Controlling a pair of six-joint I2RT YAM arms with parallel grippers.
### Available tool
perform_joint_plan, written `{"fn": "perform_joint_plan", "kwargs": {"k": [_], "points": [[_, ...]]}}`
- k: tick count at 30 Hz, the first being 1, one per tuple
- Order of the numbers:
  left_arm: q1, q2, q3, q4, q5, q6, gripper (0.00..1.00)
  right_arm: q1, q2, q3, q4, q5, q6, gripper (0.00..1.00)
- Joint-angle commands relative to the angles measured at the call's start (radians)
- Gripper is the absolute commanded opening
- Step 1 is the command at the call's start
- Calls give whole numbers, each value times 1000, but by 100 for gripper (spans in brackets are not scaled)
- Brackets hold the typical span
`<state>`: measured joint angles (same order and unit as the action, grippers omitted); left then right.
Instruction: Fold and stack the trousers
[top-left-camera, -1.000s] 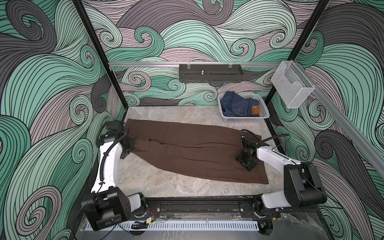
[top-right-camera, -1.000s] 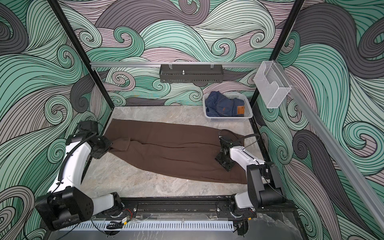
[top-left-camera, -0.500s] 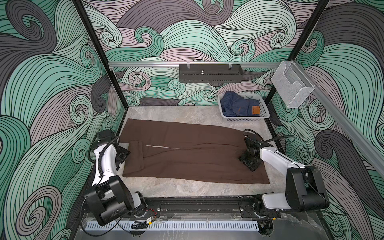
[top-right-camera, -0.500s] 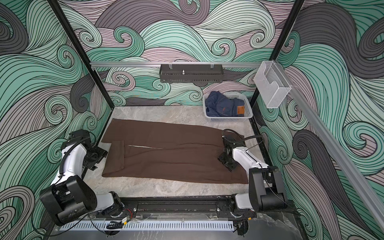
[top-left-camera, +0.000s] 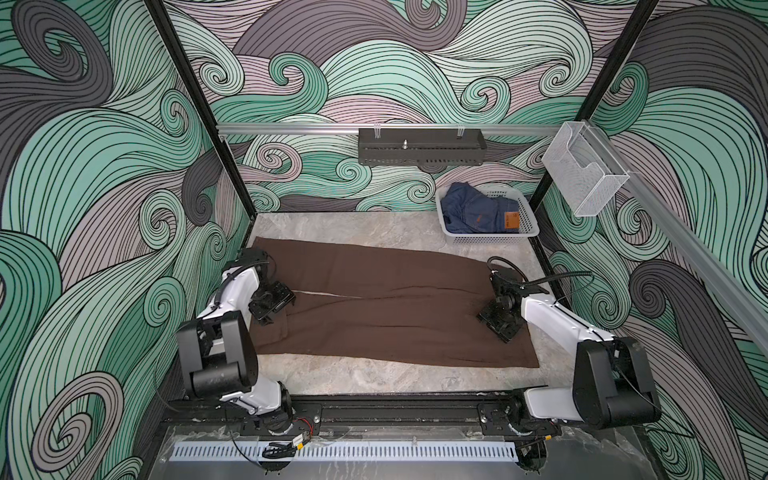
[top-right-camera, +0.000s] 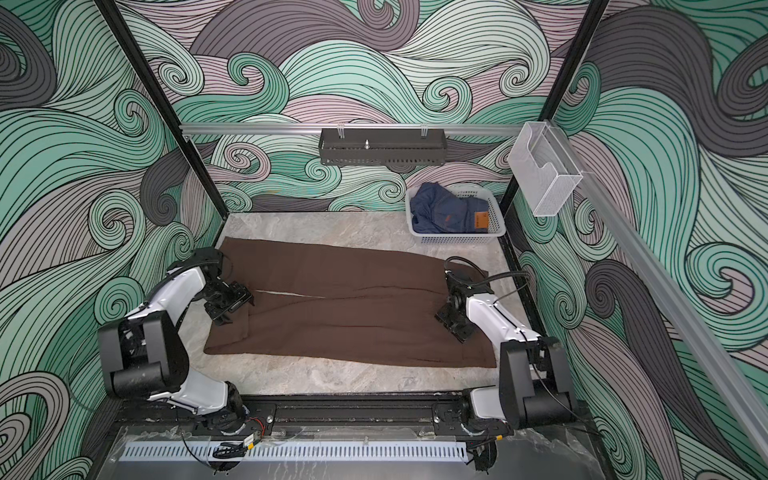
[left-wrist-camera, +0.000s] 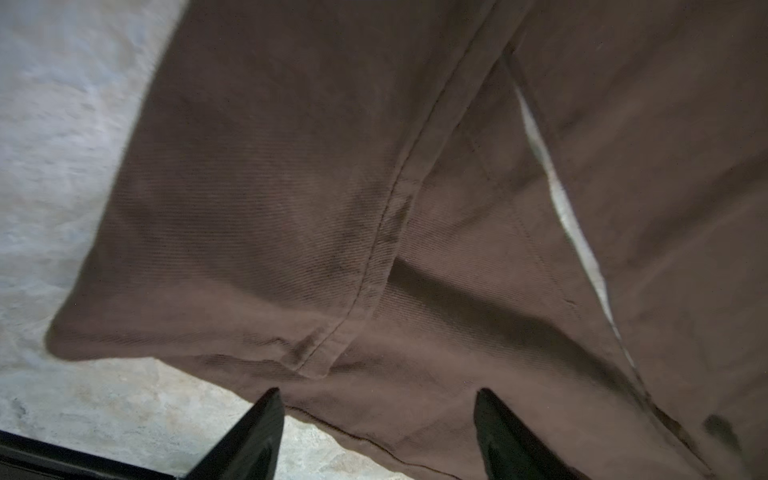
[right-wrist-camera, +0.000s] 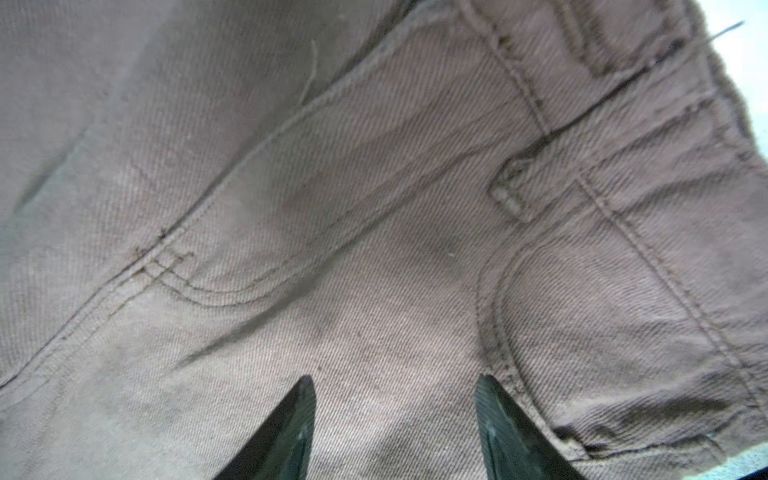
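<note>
I see the trousers (top-left-camera: 382, 307) spread flat across the table (top-left-camera: 374, 378), leg ends at its left edge and waistband near its right edge. My left gripper (left-wrist-camera: 376, 399) hangs over a doubled-over hem with jaws wide and empty. My right gripper (right-wrist-camera: 392, 380) sits over the waist pocket, jaws parted, gripping nothing.

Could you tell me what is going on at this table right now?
Two robot arms are working on a pair of brown trousers, spread lengthwise on the table. The left gripper hovers open over the leg ends, where the near leg's hem lies turned back. The right gripper is open just above the waistband end. No full fold is made yet. A white basket at the back holds blue jeans.
</note>
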<state>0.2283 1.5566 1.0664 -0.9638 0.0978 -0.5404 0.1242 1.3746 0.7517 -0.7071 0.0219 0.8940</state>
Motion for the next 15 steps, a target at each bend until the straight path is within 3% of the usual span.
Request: {"fn": "perform_joint_plan", "kwargs": {"k": [1,4,8,15], "points": [[-29,46,51,-42,-99,24,75,5,-30,0,-8,-15,1,63],[-33,114,80,-95,-172,27,75,7,-39,-6,0,-29,4,62],[-48,195,110,-118,-176,34,69,7,-31,-1,12,-40,1,62],[-69,324,160,-148,-213,15,46,5,-12,-2,41,-62,-1,62]]}}
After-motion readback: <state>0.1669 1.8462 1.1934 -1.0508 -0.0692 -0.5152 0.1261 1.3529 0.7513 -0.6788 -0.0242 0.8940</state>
